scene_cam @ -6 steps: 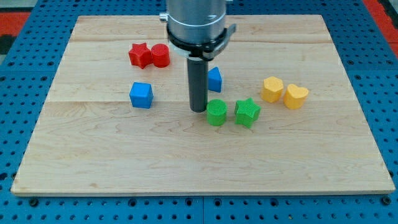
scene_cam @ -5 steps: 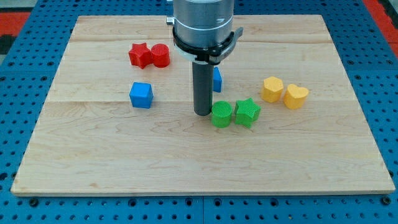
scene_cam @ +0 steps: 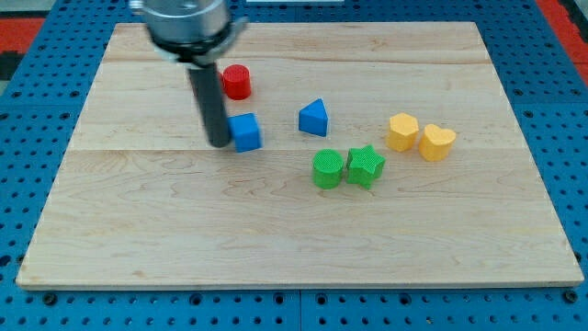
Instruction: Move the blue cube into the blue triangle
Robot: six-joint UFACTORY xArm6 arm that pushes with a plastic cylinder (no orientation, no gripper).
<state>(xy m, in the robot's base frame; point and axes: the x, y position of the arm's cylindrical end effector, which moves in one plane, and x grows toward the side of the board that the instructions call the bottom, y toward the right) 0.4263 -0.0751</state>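
The blue cube (scene_cam: 245, 131) sits left of the board's centre. My tip (scene_cam: 219, 142) stands right against the cube's left side. The blue triangle (scene_cam: 313, 117) lies to the cube's right, apart from it by about one block's width. The rod and the arm's body hide the board behind them at the view's upper left.
A red cylinder (scene_cam: 237, 82) stands just above the cube. A green cylinder (scene_cam: 326, 169) and a green star (scene_cam: 366, 165) touch each other below the triangle. Two yellow blocks (scene_cam: 401, 131) (scene_cam: 437, 142) sit at the view's right. The wooden board (scene_cam: 294, 239) rests on a blue pegboard.
My tip has moved from beside the green cylinder to the cube's left side. The blue cube has shifted right, toward the triangle. The red star now barely shows.
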